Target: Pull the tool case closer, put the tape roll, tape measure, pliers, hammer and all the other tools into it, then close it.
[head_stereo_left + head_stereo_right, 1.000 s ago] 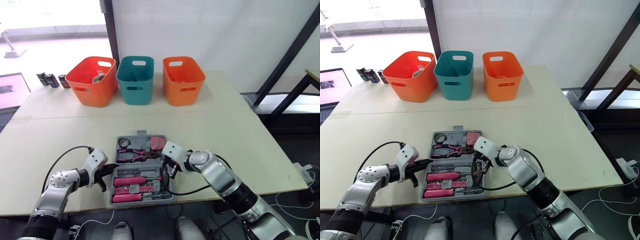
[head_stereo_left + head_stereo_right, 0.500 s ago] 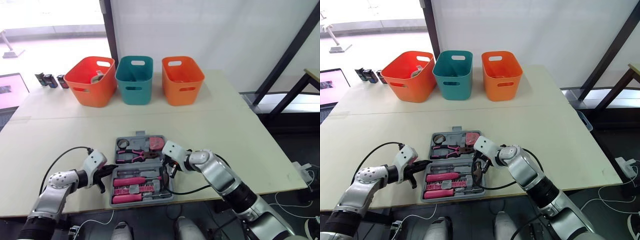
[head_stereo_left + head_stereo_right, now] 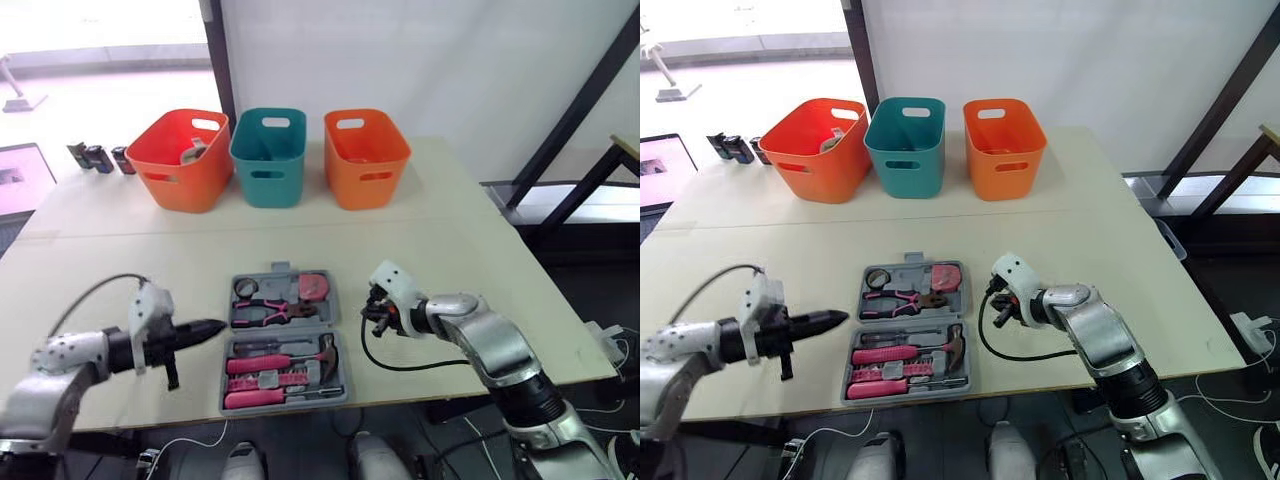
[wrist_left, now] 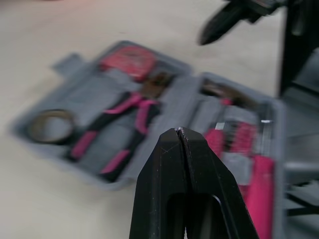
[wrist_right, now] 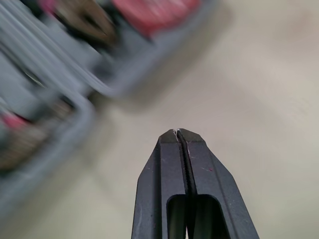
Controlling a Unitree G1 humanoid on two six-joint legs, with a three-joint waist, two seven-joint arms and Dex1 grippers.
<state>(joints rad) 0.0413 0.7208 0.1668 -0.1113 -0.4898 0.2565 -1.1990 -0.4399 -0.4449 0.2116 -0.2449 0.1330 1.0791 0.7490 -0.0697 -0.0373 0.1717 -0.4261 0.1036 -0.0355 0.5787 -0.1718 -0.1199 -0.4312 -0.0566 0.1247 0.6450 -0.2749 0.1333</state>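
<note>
- Left eye view: the left gripper (image 3: 212, 326) has drawn back from the left edge of the tool case (image 3: 284, 330). Its jaws are pressed together, empty, touching nothing.
- The tool case lies open near the front edge of the table (image 3: 450, 250) with the tools (image 3: 262, 362) seated inside. Only closing seems left.
- The right gripper (image 3: 370, 312) has pulled clear to the case's right, jaws together, empty.

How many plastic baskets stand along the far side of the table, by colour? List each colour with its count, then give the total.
Orange plastic baskets: 2
Teal plastic basket: 1
Total: 3
</note>
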